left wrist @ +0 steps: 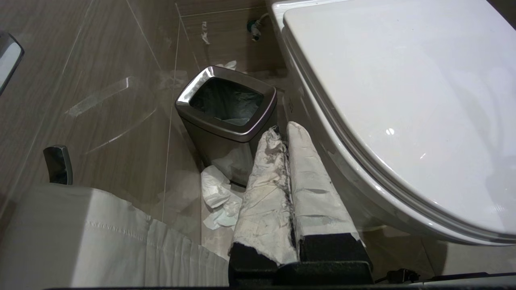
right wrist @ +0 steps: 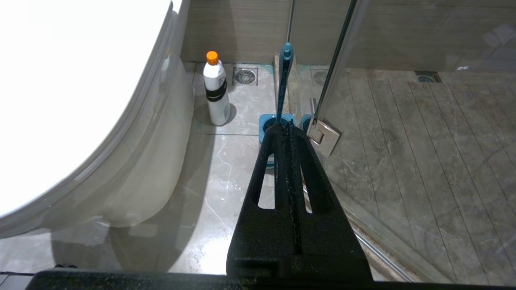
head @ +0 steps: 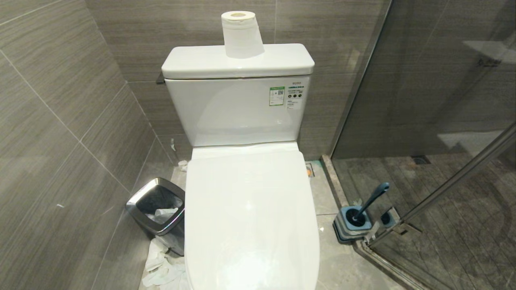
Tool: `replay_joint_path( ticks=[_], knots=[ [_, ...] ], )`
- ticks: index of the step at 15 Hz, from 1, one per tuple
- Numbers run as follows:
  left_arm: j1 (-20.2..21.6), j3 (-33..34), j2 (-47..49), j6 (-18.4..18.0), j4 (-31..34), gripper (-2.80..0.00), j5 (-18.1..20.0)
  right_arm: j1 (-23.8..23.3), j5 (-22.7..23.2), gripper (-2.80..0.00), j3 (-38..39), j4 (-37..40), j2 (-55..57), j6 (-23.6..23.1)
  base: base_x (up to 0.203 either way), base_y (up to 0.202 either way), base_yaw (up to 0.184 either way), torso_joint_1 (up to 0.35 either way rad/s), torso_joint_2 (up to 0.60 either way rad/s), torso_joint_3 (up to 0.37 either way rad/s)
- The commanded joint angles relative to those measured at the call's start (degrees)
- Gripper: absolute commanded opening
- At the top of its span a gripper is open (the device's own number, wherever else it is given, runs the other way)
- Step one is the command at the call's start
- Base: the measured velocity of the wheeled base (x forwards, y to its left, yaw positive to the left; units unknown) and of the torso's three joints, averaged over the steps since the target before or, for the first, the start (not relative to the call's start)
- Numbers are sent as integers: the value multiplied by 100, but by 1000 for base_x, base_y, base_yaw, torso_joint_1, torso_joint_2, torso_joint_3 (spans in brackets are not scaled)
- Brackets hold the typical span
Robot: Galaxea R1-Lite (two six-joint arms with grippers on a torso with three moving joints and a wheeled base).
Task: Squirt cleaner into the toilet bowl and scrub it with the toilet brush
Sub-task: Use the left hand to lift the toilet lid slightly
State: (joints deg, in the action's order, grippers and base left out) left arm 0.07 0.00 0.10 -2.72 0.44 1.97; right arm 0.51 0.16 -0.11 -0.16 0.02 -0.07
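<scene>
The toilet bowl (head: pixel 250 209) fills the middle of the head view with its white lid down, so the basin is hidden. On the floor to its right, the toilet brush (head: pixel 373 199) leans in its square grey-blue holder (head: pixel 350 223). The right wrist view shows the cleaner (right wrist: pixel 215 90), a white bottle with an orange cap, upright beside the toilet's base. My right gripper (right wrist: pixel 287 125) is shut and empty, hanging just short of the brush handle (right wrist: pixel 284 80). My left gripper (left wrist: pixel 282 131), its fingers wrapped in white tape, is shut and empty between the toilet's side (left wrist: pixel 363 177) and the bin. Neither arm shows in the head view.
A steel-rimmed waste bin (head: pixel 157 205) stands left of the toilet, with crumpled tissue (head: pixel 161 266) on the floor beside it. A paper roll (head: pixel 242 34) sits on the tank. The glass shower door (head: pixel 443 121) and its hinge (right wrist: pixel 323 136) stand close right of the brush holder.
</scene>
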Motion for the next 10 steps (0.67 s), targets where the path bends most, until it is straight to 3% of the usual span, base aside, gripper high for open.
replay_joint_path(
  ticks=[1,10],
  knots=[
    [1,0,8,-1,0,-280,-4,2,2,-280,2,-2,6,-1,0,0,0,0,0,0],
    [5,0,8,-1,0,-280,5,2,2,-280,-7,-2,6,-1,0,0,0,0,0,0]
  ],
)
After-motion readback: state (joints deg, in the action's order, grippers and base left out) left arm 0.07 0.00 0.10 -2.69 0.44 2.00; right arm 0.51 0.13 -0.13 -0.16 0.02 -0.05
